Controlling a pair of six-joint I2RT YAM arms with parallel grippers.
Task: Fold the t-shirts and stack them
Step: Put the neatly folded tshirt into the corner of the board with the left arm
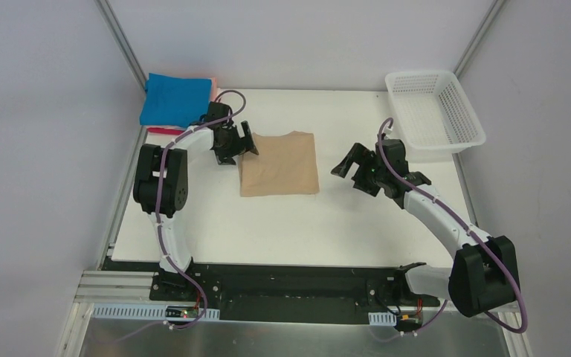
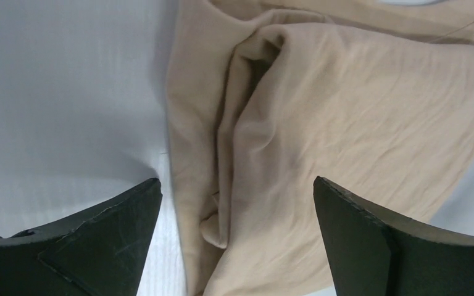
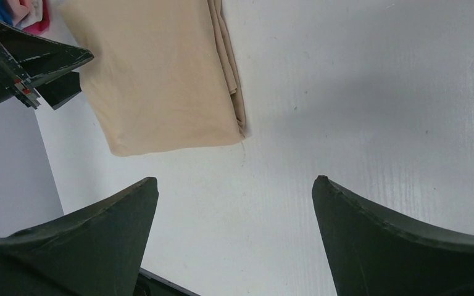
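- tan t-shirt (image 1: 279,163): folded into a rough rectangle, lying flat mid-table, a bit left of centre. Left edge is bunched with a raised fold (clear in the left wrist view), right edge shows stacked layers.
- left gripper (image 1: 239,147): jaws spread wide, nothing held. It sits at the tan t-shirt's far-left corner, with cloth under the gap between the fingers. Cannot tell if the fingertips touch the fabric.
- right gripper (image 1: 348,172): jaws also wide apart and empty, over bare table (image 1: 305,223) just right of the tan t-shirt, not touching it. Its fingers point toward the shirt.
- blue shirt (image 1: 175,99): folded, on top of a stack at the far-left corner of the table, behind the left gripper.
- pink shirt (image 1: 213,88): only a strip shows at the stack's right side, under the blue shirt.
- red shirt (image 1: 165,131): thin edge peeking out at the near side of the stack (order below the blue is hard to read).
- white mesh basket (image 1: 435,111): far-right corner, partly overhanging the table edge, well apart from the shirts.
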